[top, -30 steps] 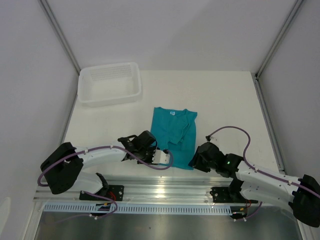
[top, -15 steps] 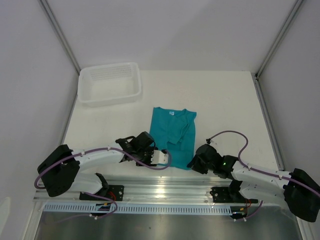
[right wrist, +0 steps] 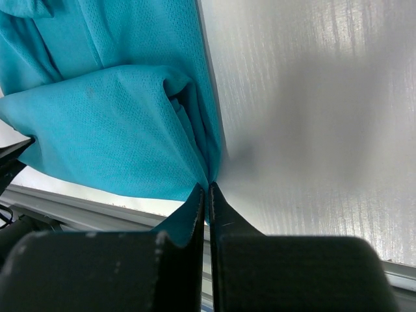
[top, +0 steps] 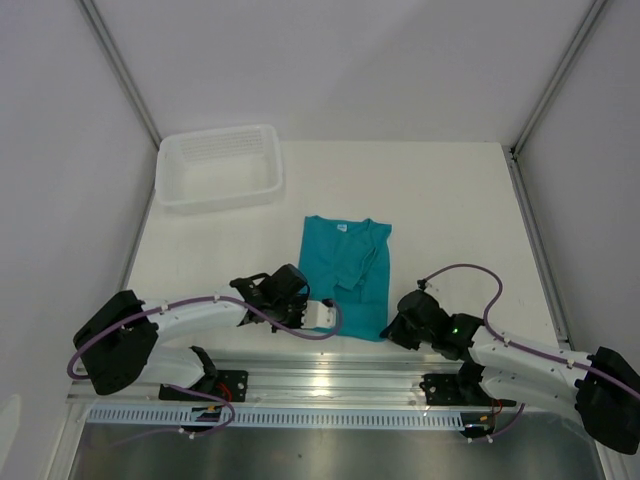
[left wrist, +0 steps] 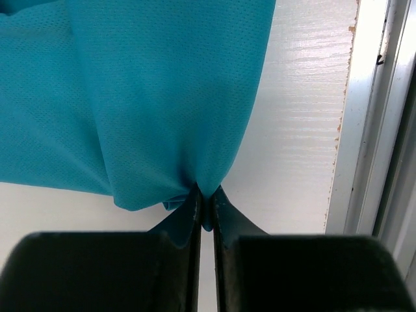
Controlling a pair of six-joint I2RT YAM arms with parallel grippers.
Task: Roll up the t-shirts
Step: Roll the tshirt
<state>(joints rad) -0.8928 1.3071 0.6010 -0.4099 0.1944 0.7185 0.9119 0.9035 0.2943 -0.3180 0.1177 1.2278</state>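
The teal t-shirt (top: 347, 272) lies folded into a narrow strip in the middle of the table, neck label at the far end. My left gripper (top: 318, 314) is at its near left corner, and in the left wrist view the jaws are shut on a pinch of the t-shirt (left wrist: 162, 97) at the gripper (left wrist: 206, 207). My right gripper (top: 392, 328) is at the near right corner. There the gripper (right wrist: 207, 195) is shut on the hem of the t-shirt (right wrist: 117, 123), with cloth bunched right at the tips.
A white plastic basket (top: 219, 166) stands at the far left of the table. The metal rail (top: 330, 375) along the table's near edge runs just behind both grippers. White walls close in the left and right sides.
Both grippers have closed on the near corners of the t-shirt. The right arm has lowered slightly toward the table, and the shirt's near hem has narrowed a little.
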